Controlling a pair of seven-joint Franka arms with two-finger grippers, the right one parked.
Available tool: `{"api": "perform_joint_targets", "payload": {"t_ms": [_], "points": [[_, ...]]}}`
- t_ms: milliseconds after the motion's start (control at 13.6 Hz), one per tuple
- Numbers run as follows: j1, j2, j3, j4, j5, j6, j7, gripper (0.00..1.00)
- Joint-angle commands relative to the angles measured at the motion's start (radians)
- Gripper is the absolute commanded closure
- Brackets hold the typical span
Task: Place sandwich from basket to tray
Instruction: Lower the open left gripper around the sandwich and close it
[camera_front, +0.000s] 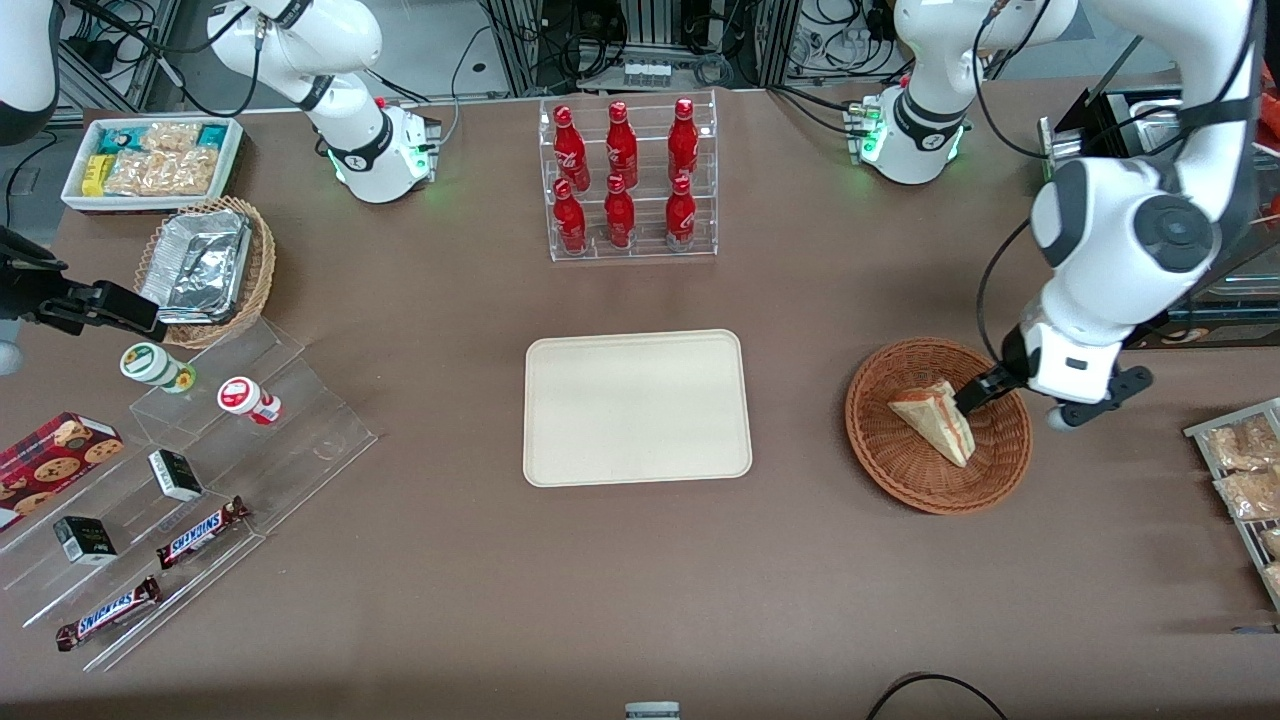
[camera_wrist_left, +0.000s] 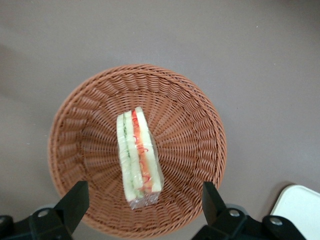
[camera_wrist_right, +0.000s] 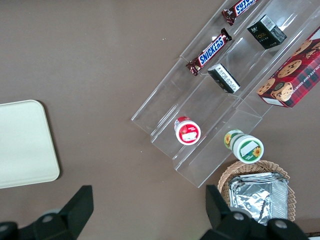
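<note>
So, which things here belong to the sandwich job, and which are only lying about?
For the job:
- sandwich, lying in the basket
- tray, bare
- claw, open, above the sandwich

Only lying about:
- red bottles in rack
- Snickers bars
- foil container
- cookie box

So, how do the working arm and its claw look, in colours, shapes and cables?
The working arm is glossy white with rounded segments and dark grey round joint caps. A black cable runs along it. Its base shows a black ring and small green lights. The claw, above the basket beside the sandwich, has a white body and two black, angular fingers, spread open.
</note>
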Motion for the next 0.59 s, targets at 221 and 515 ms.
{"api": "perform_joint_targets", "payload": {"t_ms": [221,515], "points": [[-0.029,0.068,0.004,-0.059,-0.002,0.105,-0.077,0.0],[-0.032,0.106,0.003,-0.065,-0.002,0.114,-0.089,0.0]]}}
